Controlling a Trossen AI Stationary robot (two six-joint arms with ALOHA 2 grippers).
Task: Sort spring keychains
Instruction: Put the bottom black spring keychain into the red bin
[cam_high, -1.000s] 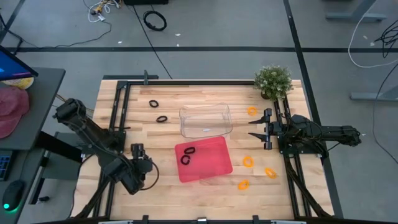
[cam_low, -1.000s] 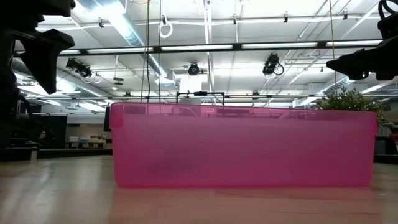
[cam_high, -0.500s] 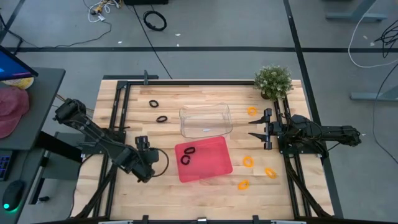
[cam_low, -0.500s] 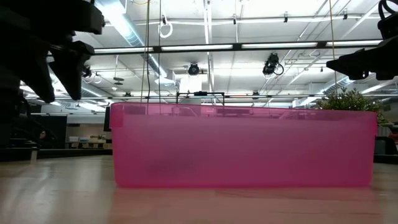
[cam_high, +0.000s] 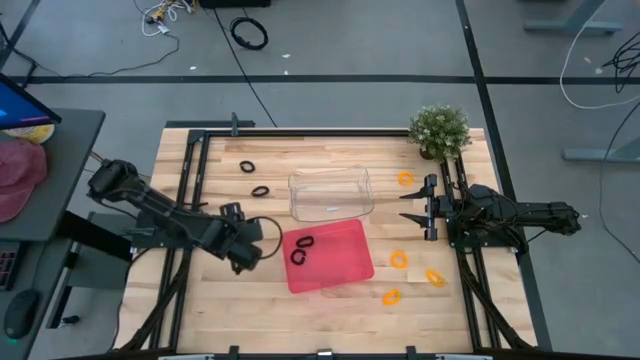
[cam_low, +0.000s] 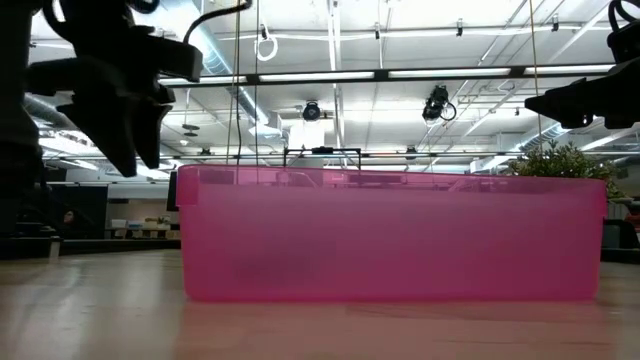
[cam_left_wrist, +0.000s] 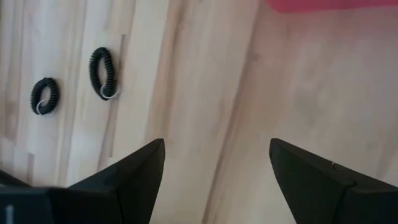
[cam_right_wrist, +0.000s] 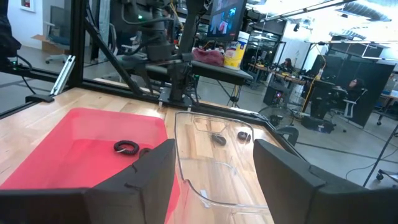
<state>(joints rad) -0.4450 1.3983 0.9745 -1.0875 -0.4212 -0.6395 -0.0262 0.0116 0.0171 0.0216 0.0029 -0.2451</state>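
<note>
The red tray (cam_high: 335, 262) is holding two black spring keychains (cam_high: 301, 250); two more (cam_left_wrist: 102, 73) are lying on bare wood, four orange ones (cam_high: 399, 259) right of it. The left gripper (cam_high: 254, 240) and right gripper (cam_high: 428, 208) are partly open, empty.

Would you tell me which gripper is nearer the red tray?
Left. The left gripper hovers just off the red tray's edge; the right gripper waits farther away, beyond its opposite side.

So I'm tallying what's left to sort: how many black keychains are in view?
4. Two lie in the red tray: one, another. Two lie on the table, left of the clear bin: one, one. None seem hidden.
</note>
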